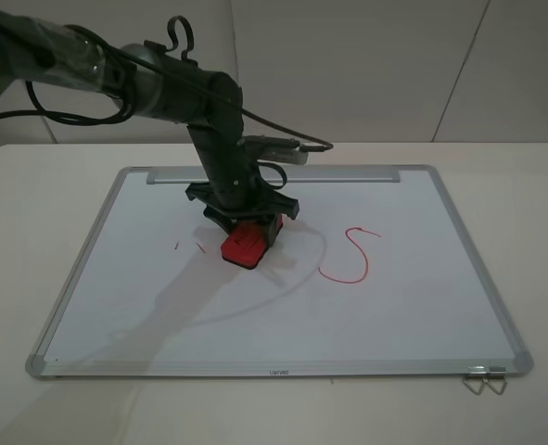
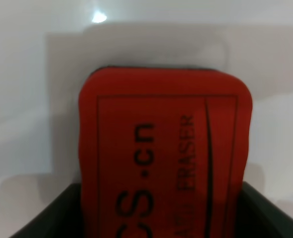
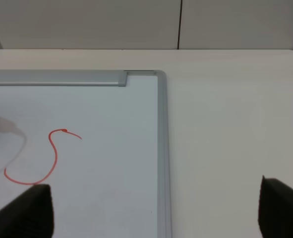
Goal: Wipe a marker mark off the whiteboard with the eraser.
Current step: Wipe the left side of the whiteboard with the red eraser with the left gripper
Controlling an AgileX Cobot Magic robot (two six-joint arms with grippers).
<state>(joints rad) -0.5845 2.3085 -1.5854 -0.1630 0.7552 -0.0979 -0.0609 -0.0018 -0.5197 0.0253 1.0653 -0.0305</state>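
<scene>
The whiteboard (image 1: 209, 324) lies flat on the table. My left gripper (image 1: 246, 230) is shut on the red eraser (image 1: 246, 247) and holds it tilted, with its lower end on the board left of centre. Just left of the eraser, two short red strokes (image 1: 177, 247) are all that shows of the marker mark "R". In the left wrist view the eraser (image 2: 166, 139) fills the middle over the white board (image 2: 27, 99). My right gripper (image 3: 156, 213) is open, with dark fingertips (image 3: 27, 213) wide apart, out of the head view, facing the board's right edge (image 3: 162, 148).
A red letter "S" (image 1: 350, 258) is drawn right of the eraser and shows in the right wrist view too (image 3: 42, 158). The silver tray strip (image 1: 274, 174) runs along the far edge. A metal binder clip (image 1: 485, 380) sits at the front right corner.
</scene>
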